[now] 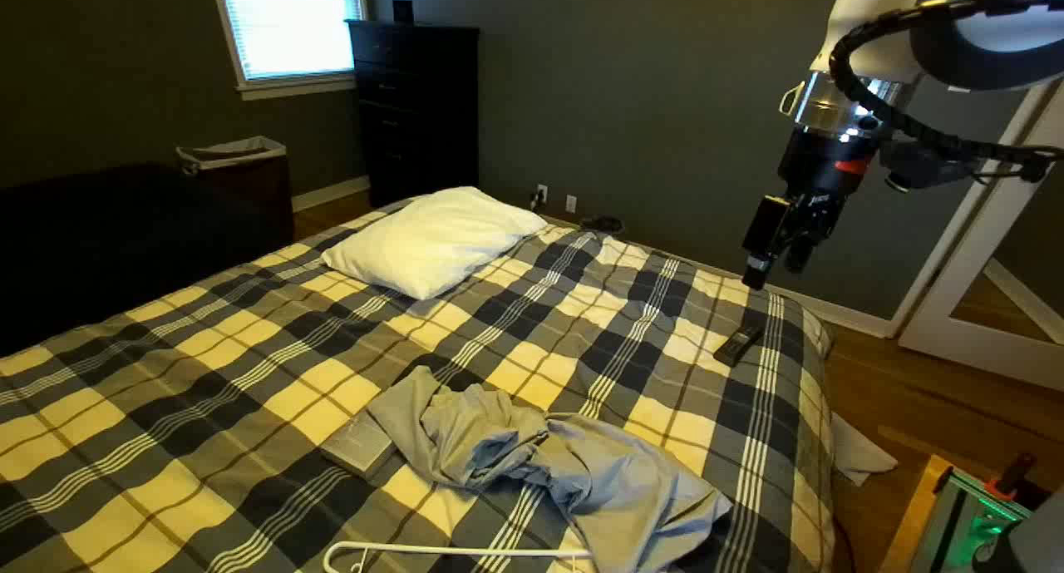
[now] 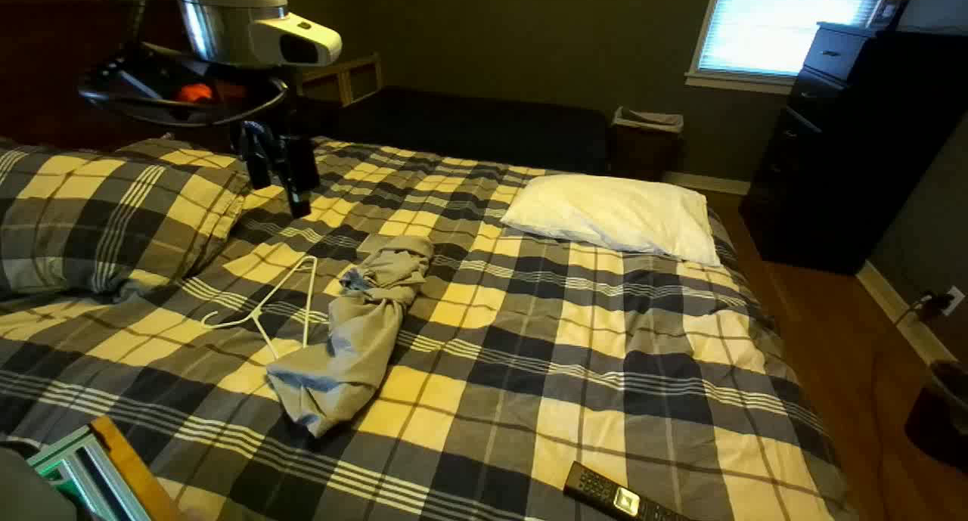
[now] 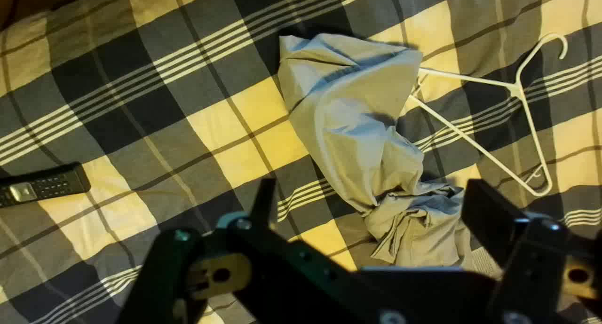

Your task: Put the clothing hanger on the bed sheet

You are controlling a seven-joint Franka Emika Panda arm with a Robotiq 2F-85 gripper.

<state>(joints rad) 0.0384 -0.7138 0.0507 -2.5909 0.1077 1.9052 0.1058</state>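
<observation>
A white plastic hanger [image 3: 533, 126] lies flat on the plaid bed cover [image 3: 221, 122]. It also shows in both exterior views [image 1: 457, 549] [image 2: 257, 314]. A crumpled grey cloth [image 3: 352, 112] lies beside it and hides one end of the hanger. The cloth also shows in both exterior views [image 1: 598, 473] [image 2: 363, 324]. I cannot tell whether the cloth or the plaid cover is the bed sheet. My gripper [image 3: 369, 185] is open and empty above the bed, with its fingers apart. It hangs in the air in both exterior views [image 1: 775, 267] [image 2: 280, 193].
A black remote [image 3: 47, 185] lies on the bed. A white pillow [image 1: 436, 240] and a plaid pillow [image 2: 113, 218] rest on the bed. A flat grey box [image 1: 357, 446] lies against the cloth. A dark dresser [image 1: 416, 116] stands by the wall.
</observation>
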